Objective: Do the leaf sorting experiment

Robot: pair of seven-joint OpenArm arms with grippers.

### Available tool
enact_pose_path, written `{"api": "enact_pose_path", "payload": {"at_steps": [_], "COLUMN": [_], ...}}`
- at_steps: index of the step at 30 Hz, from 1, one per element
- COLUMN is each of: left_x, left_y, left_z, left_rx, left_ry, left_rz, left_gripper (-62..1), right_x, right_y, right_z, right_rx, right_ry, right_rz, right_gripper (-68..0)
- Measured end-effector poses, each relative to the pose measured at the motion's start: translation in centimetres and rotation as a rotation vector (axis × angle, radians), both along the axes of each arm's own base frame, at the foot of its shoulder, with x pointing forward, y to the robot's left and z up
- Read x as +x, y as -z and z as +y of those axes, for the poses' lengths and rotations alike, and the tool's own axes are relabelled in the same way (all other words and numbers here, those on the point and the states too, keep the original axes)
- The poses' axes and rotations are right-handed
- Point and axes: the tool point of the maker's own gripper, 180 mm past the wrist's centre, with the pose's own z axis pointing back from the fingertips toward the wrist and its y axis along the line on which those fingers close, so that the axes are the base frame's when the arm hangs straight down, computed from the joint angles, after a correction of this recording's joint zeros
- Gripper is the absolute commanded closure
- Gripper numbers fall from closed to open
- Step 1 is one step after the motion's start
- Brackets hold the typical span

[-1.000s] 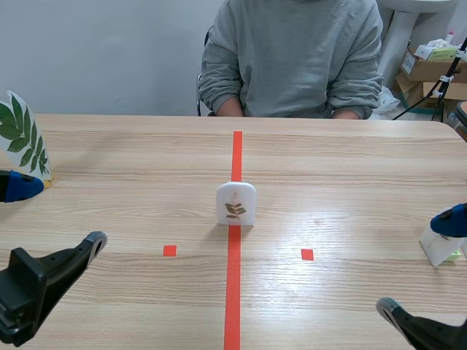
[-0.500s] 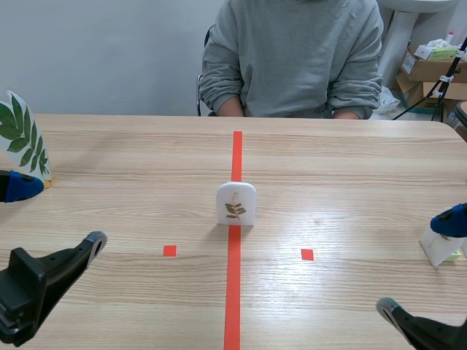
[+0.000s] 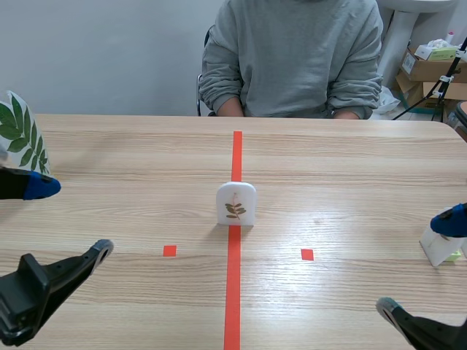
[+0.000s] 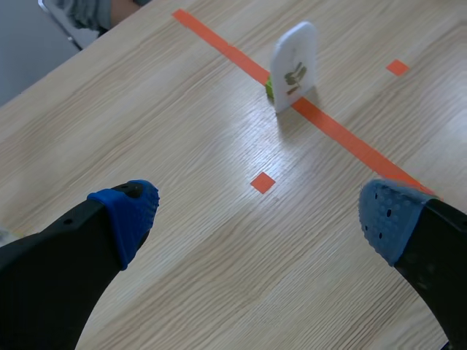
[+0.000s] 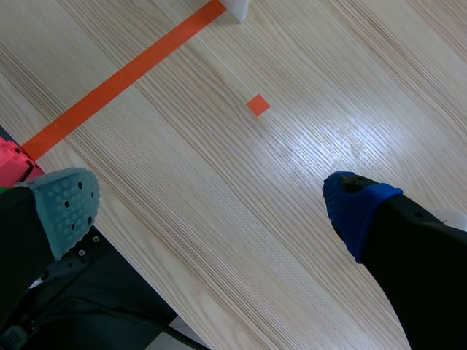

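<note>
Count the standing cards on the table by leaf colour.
White arched card with a green leaf, far left: 1
Small white arched card with a brown sprig, on the centre tape line: 1
White card, far right, face unseen: 1
Total: 3

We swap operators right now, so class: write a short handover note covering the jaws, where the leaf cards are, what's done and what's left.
Left gripper: jaws open, empty, well above the table.
Right gripper: jaws open, empty, also well above it.
Small leaf card: upright on the red line, mid-table, not held.
Big leaf card: at the left edge. White card: at the right edge, face not visible.
Done: nothing sorted that shows.
Left: probably grip the small card and take it to the matching side.
</note>
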Motion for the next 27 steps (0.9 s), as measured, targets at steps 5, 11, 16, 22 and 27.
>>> {"api": "enact_pose_path", "payload": {"at_steps": [5, 11, 16, 22, 27], "left_x": [2.5, 5.3, 7.4, 10.0, 11.9], "left_y": [2.3, 5.8, 8.1, 10.4, 11.5], "left_z": [1.0, -0.8, -3.2, -5.0, -7.3], "left_rx": [0.001, 0.017, 0.058, 0.125, 0.136], "left_ry": [0.012, 0.120, 0.230, 0.289, 0.314], "left_rz": [0.027, 0.084, 0.107, 0.135, 0.147], "left_gripper": [-58.7, -58.7, -58.7, -58.7, -58.7], "right_x": [0.0, 0.0, 0.0, 0.0, 0.0], "right_y": [0.3, 0.4, 0.4, 0.4, 0.4], "right_z": [-0.5, -0.5, -0.5, -0.5, -0.5], "right_rx": [-0.041, -0.045, -0.044, -0.042, -0.042], "right_ry": [-0.002, -0.002, -0.002, 0.000, -0.001], "right_rz": [0.000, 0.000, 0.000, 0.000, 0.000], "right_gripper": [-63.8, -63.8, -63.8, -63.8, -63.8]}}
